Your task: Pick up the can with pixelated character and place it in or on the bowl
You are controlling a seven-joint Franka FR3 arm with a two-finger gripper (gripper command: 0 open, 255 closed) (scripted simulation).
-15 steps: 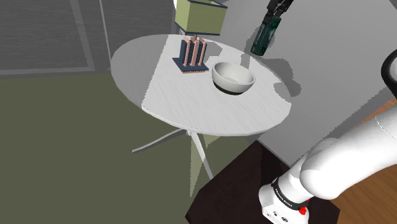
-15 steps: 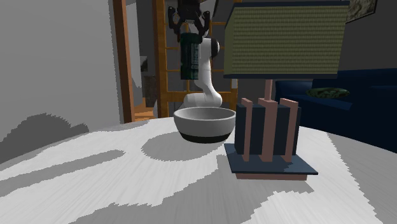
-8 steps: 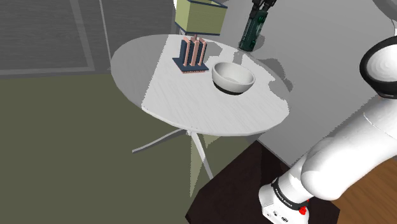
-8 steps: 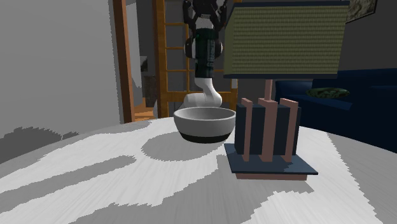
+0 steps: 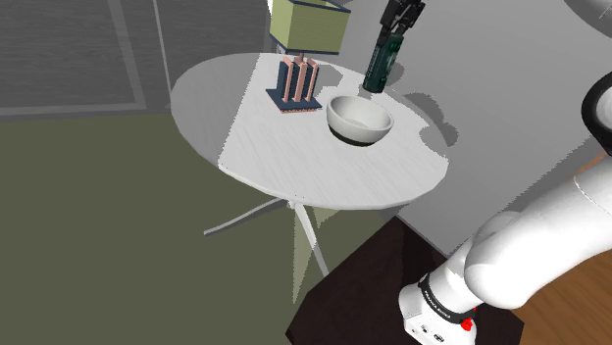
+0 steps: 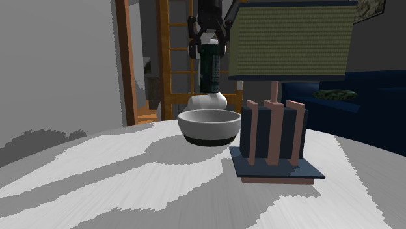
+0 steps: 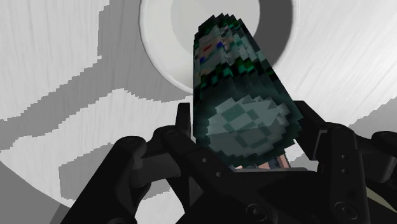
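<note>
In the shoulder view the round surface [image 5: 294,162] lies bare across its near half, out to the edge. Further in sits the bowl [image 5: 345,123]. Just beside it, to that view's left, stands the lamp [image 5: 297,83]; in the second exterior view its shade comes close beside the arm's end. Above the bowl, apart from it, hangs the dark green can [image 5: 381,57], clamped at its top between the jaws. From the wrist it points at the bowl's middle. Behind is a grey wall [image 5: 490,59].
</note>
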